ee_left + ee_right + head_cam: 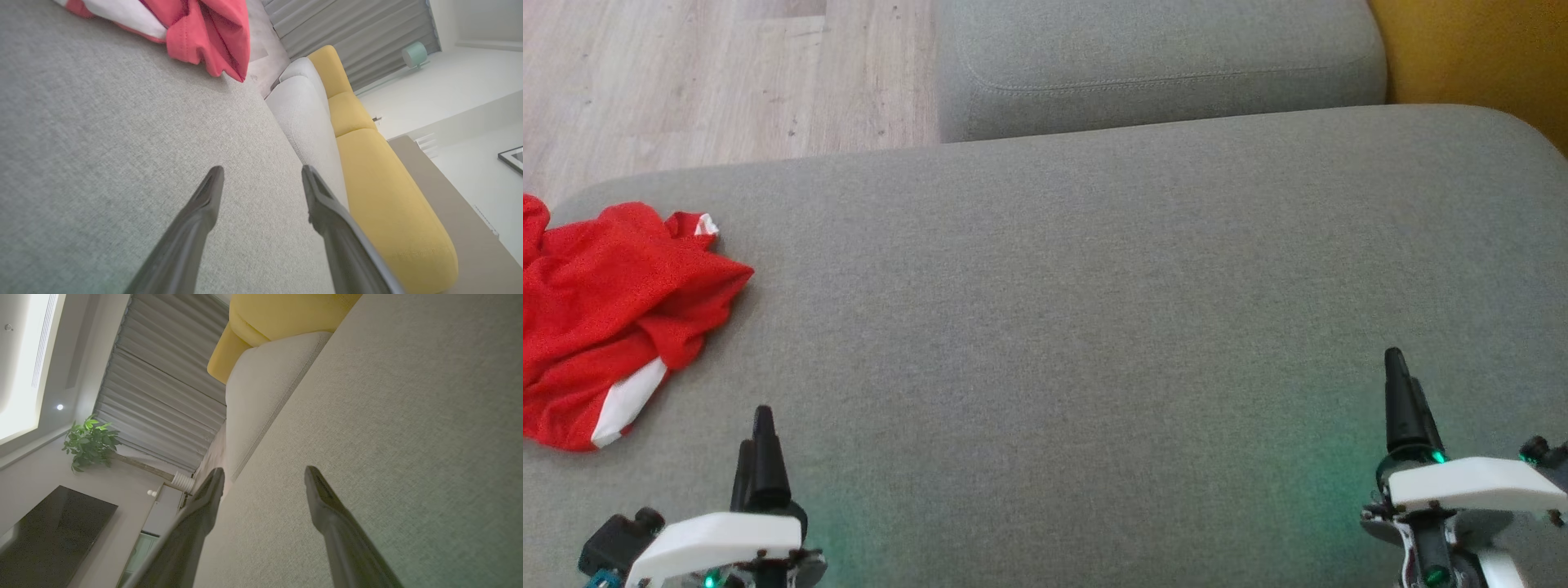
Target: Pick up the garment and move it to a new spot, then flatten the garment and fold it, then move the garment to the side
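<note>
Partly cropped at left: crumpled red garment (613, 302) on cushion (1094, 327).

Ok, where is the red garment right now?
In the head view the crumpled red garment lies at the left edge of the grey cushion, just ahead and left of the open left gripper, which is not touching it.

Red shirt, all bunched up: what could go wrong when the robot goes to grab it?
The garment lies crumpled in layers, so the open left gripper might pinch one fold and lift it twisted. It sits near the cushion end, by the floor; a nudge could push it off. The right gripper hangs far across, a long reach to help.
</note>
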Robot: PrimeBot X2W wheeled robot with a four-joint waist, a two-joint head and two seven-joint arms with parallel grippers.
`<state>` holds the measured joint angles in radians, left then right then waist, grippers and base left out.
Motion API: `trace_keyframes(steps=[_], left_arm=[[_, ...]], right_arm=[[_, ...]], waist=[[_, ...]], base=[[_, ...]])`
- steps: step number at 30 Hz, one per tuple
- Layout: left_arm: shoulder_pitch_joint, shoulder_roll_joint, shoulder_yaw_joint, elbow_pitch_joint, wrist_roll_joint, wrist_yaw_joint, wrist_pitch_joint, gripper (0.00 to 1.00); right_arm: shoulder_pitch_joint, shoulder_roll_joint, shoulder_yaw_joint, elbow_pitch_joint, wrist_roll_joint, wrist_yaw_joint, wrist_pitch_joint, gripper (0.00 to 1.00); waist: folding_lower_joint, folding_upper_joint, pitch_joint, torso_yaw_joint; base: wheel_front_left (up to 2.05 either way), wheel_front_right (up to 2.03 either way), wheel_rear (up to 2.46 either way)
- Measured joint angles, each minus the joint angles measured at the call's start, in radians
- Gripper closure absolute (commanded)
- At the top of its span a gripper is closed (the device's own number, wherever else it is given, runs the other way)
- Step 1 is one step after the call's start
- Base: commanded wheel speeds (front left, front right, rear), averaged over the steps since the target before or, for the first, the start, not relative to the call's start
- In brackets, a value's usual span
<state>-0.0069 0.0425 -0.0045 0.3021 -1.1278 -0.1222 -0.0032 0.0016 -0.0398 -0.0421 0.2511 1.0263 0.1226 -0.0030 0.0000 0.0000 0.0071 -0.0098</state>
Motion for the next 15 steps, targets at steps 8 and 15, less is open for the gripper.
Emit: trace_keyframes(steps=[8, 15], left_arm=[[0.0, 0.009, -0.021, -0.005, 0.123, 0.009, -0.025, 0.0], [0.0, 0.016, -0.035, -0.005, 0.221, 0.014, -0.043, 0.0]], right_arm=[[0.009, 0.0, 0.009, 0.0, -0.119, 0.0, -0.024, 0.0], [0.009, 0.0, 0.014, 0.009, -0.209, 0.0, -0.043, 0.0]], waist=[[0.0, 0.0, 0.001, -0.004], [0.0, 0.0, 0.002, -0.007]], base=[[0.0, 0.0, 0.0], [0.0, 0.0, 0.0]])
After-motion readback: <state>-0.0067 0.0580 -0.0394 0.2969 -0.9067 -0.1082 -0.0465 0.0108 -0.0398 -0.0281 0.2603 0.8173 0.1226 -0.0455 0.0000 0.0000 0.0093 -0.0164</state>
